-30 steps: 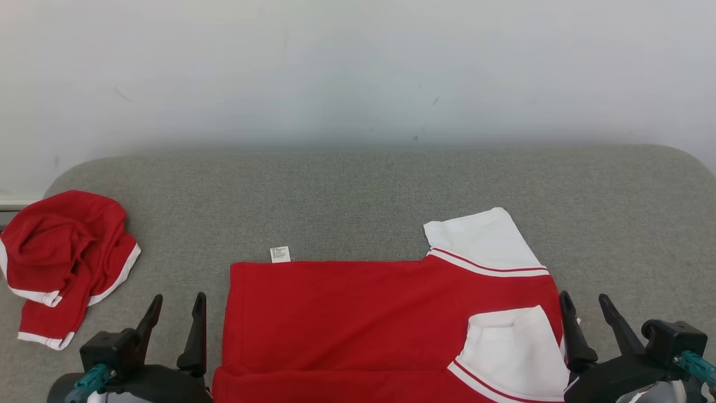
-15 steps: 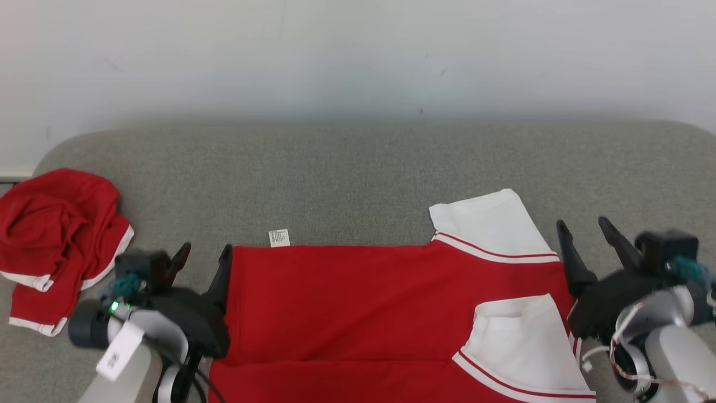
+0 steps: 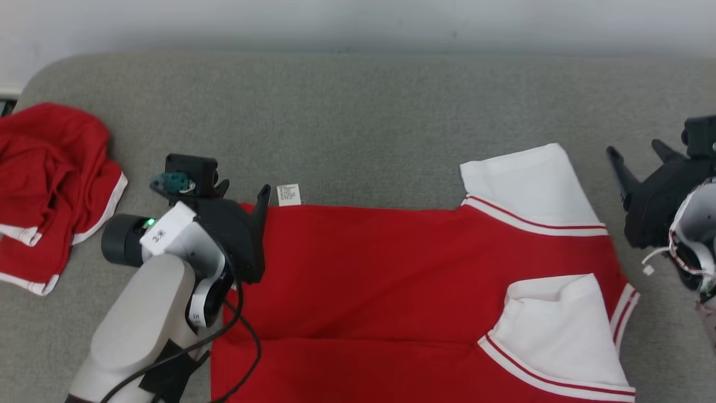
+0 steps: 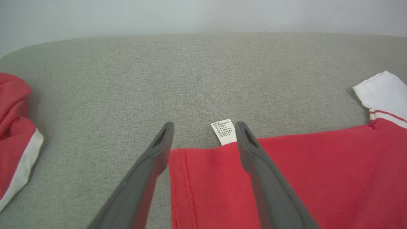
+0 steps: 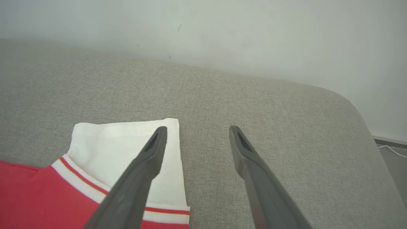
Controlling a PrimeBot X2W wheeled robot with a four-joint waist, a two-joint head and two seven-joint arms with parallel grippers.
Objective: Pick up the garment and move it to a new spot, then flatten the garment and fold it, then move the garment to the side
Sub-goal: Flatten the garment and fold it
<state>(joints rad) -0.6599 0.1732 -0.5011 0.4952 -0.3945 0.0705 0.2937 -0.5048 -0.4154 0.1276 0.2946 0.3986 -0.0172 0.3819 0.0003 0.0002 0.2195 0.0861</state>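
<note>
Now | left claw (image 3: pixel 244 190): fingers spread wide, holding nothing, one either side of the far left corner of the red cloth garment with white sleeves (image 3: pixel 391 268) | right claw (image 3: pixel 635 148): wide, empty, just beside the far white sleeve (image 3: pixel 526 184) | garment: spread flat on grey fabric counter (image 3: pixel 358 112)

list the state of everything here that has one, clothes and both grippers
red shirt: spread flat, near sleeve folded onto the body
label: sticking out past the shirt's far edge
red bundle: crumpled, left of the shirt, apart
left gripper: open, fingers either side of the shirt's far left corner
right gripper: open, over far sleeve edge, holding nothing
</note>
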